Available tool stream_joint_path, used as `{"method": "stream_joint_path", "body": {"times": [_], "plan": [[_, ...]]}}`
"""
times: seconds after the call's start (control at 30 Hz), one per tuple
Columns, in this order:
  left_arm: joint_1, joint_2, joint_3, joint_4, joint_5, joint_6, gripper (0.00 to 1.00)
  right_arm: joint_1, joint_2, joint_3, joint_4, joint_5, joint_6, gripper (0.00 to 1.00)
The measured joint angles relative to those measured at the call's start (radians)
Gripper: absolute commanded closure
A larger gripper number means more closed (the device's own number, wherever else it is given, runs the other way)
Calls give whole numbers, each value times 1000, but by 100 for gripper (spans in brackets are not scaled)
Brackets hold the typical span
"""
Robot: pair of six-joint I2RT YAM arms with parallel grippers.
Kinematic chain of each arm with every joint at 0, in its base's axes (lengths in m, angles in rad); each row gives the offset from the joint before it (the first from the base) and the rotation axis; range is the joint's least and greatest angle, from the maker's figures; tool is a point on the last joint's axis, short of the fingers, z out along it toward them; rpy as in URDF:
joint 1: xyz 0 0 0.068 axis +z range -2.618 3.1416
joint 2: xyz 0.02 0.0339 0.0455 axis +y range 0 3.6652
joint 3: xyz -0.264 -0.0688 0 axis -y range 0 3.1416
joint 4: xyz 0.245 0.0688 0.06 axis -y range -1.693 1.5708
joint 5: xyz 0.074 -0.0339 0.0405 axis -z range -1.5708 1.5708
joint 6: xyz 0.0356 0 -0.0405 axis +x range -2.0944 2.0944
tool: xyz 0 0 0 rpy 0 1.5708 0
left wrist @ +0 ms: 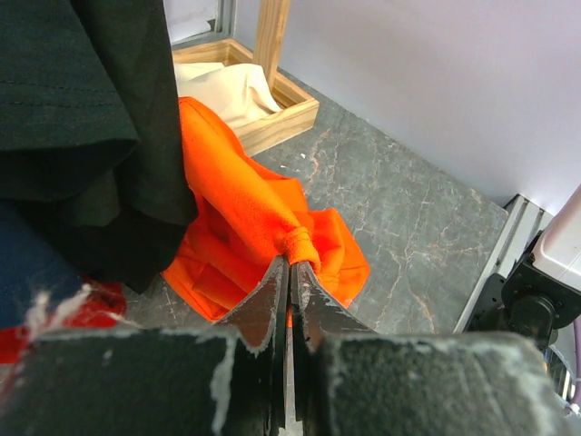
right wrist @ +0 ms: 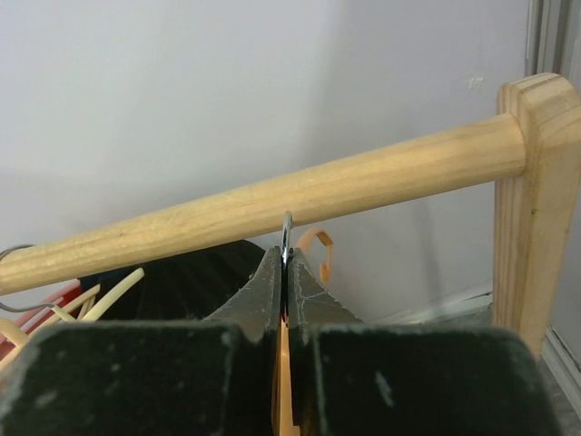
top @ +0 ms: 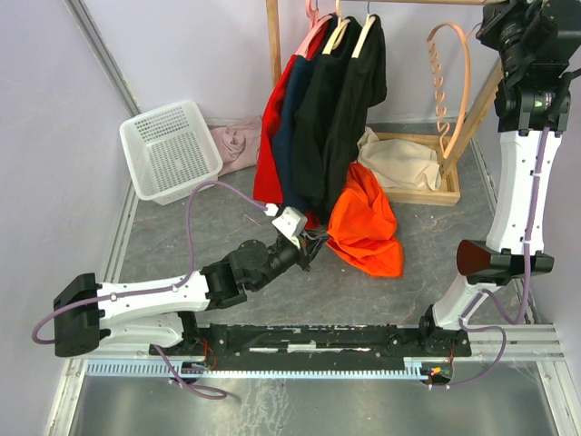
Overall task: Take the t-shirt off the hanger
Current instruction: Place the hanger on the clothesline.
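Note:
The orange t-shirt point(top: 368, 227) lies crumpled on the floor beside the hanging clothes, off its hanger. My left gripper point(top: 313, 243) is low at its left edge and shut on a bunched fold of it; the left wrist view shows the t-shirt point(left wrist: 245, 218) pinched at the closed fingertips of the left gripper point(left wrist: 292, 263). The bare peach hanger point(top: 451, 82) hangs at the upper right. My right gripper point(top: 488, 32) holds it there. In the right wrist view the right gripper point(right wrist: 287, 259) is shut on the hanger's metal hook point(right wrist: 287, 227), just below the wooden rod point(right wrist: 272, 204).
Red, navy and black shirts point(top: 327, 118) hang on the rack. A wooden tray point(top: 427, 193) with a cream cloth point(top: 399, 163) sits behind the orange shirt. A white basket point(top: 168, 150) and a pink cloth point(top: 238, 141) lie at the back left.

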Motion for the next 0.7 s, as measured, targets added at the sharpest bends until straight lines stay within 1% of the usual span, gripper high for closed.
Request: {"method": "stream_joint_path", "body": {"times": [0.2,0.7], "plan": [[0,0,0,0,-13,0,97,-3,9,17,2,-22,16,99],[0,1,-19,4,-14,-14,97,-4,-16,-39,50,-52,28,99]]}}
